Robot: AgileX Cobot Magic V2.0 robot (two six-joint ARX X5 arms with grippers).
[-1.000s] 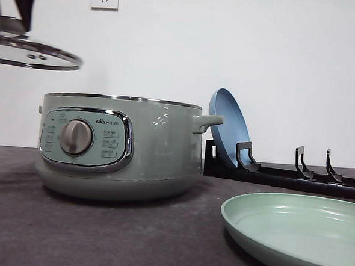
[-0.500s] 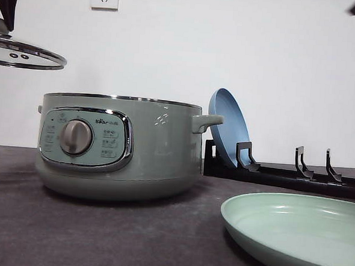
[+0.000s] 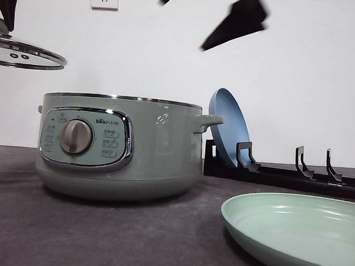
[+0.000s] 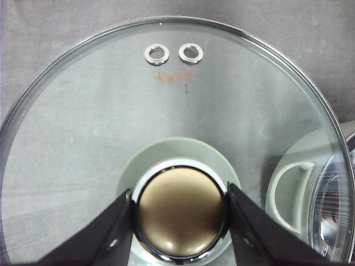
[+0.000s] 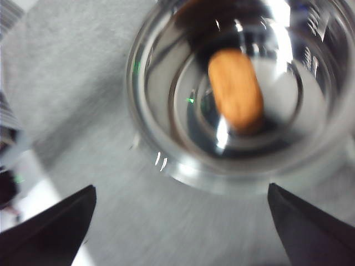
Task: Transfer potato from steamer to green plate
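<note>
One steamer [image 3: 119, 147], one potato [image 5: 236, 91], one lid [image 4: 172, 111], two plates [image 3: 298, 234]

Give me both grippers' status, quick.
Left gripper: shut on the lid knob.
Right gripper: open, empty, above the potato.

The steamer [image 3: 119, 147], a round pale sage-green electric pot with a chrome-rimmed panel and silver dial, is sitting upright and uncovered on the dark table at about nine o'clock in the front view. The potato [image 5: 236, 91], a smooth orange-brown oval, is lying on its side in the steamer's shiny metal bowl. The green plate [image 3: 298, 234], a pale mint shallow dish with a raised rim, is resting flat and bare at about five o'clock, apart from the steamer.
</note>
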